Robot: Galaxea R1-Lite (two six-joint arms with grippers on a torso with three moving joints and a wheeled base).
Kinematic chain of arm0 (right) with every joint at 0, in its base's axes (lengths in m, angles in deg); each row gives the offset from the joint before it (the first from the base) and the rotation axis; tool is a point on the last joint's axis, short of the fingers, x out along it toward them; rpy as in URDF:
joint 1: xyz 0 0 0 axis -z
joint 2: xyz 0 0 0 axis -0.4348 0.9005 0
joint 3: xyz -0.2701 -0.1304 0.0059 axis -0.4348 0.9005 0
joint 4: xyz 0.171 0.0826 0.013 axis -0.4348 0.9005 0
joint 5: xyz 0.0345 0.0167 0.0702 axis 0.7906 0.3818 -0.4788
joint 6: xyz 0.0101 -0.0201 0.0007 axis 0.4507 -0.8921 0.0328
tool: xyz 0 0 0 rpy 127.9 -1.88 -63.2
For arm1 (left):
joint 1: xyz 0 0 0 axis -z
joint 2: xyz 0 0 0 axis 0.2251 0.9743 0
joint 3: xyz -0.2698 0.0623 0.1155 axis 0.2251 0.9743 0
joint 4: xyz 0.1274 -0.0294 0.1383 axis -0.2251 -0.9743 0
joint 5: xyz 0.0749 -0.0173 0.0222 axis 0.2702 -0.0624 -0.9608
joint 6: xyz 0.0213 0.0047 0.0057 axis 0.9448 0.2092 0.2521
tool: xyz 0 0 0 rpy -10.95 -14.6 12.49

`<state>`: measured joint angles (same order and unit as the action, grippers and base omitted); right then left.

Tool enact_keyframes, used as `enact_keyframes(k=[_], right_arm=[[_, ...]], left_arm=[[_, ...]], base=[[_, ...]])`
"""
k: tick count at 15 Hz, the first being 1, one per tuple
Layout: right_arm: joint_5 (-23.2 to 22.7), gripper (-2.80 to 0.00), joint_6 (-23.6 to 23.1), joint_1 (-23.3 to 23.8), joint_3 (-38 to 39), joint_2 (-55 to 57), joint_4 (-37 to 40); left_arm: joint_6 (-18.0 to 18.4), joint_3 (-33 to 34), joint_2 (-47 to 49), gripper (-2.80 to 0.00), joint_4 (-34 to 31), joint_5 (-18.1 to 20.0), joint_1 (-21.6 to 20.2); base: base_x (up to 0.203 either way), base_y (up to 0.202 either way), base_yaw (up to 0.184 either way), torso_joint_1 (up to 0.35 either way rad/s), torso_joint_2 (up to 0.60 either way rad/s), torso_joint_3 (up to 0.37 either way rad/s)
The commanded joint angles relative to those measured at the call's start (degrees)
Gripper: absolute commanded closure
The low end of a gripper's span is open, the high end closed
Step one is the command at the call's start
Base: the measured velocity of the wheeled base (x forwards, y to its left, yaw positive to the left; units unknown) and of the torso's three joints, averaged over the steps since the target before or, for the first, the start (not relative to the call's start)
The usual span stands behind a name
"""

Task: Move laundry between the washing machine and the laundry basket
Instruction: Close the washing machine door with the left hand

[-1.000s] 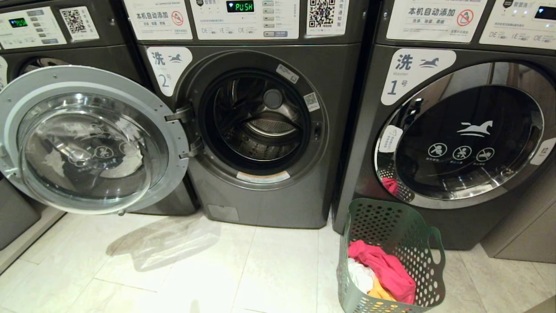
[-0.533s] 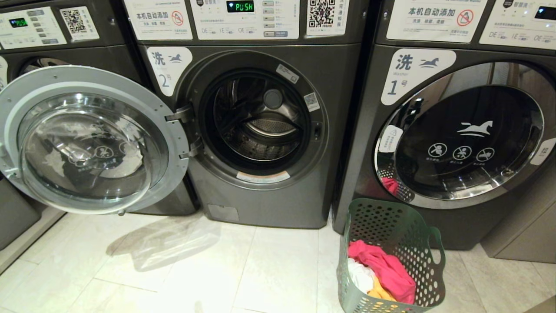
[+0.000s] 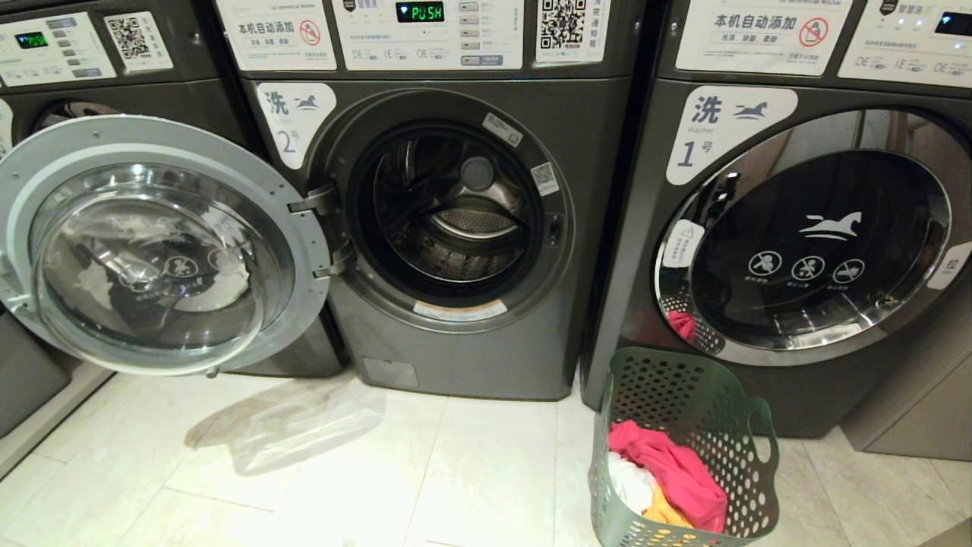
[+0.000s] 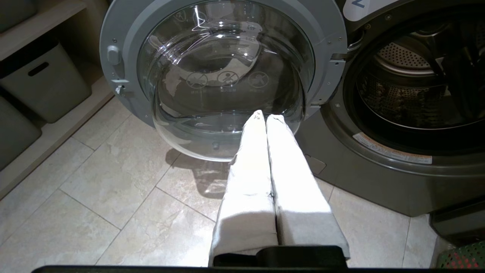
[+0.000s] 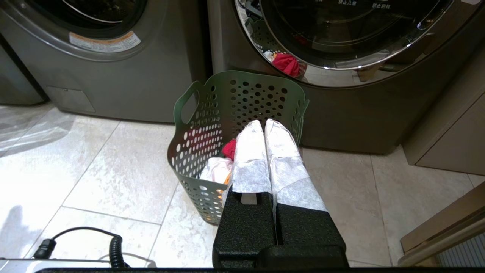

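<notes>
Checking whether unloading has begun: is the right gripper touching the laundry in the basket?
Cannot tell. In the right wrist view the shut right gripper overlaps the laundry inside the laundry basket, and neither gap nor contact shows.

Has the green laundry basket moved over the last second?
No. The laundry basket stands at the same spot on the floor, below the closed machine marked 1, as in the earlier head views.
</notes>
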<state>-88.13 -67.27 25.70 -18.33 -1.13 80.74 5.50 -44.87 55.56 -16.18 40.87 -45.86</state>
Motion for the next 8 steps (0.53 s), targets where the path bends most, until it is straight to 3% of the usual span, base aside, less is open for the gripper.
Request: enact_keyframes(k=[1,8], right_arm=[[0.44,0.0,-0.05,-0.01,-0.02,0.09,-0.06],[1.15,0.0,1.36,-0.01,0.0,0.09,-0.06]], left_arm=[[0.18,0.5,-0.5,0.0,-0.06,0.09,-0.02],[1.01,1.78,-0.78,0.0,0.13,0.13,-0.02]], base=[[0.096,0.0,0.0,-0.012,0.0,0.008],[0.18,0.0,-0.001,0.002,0.0,0.002]])
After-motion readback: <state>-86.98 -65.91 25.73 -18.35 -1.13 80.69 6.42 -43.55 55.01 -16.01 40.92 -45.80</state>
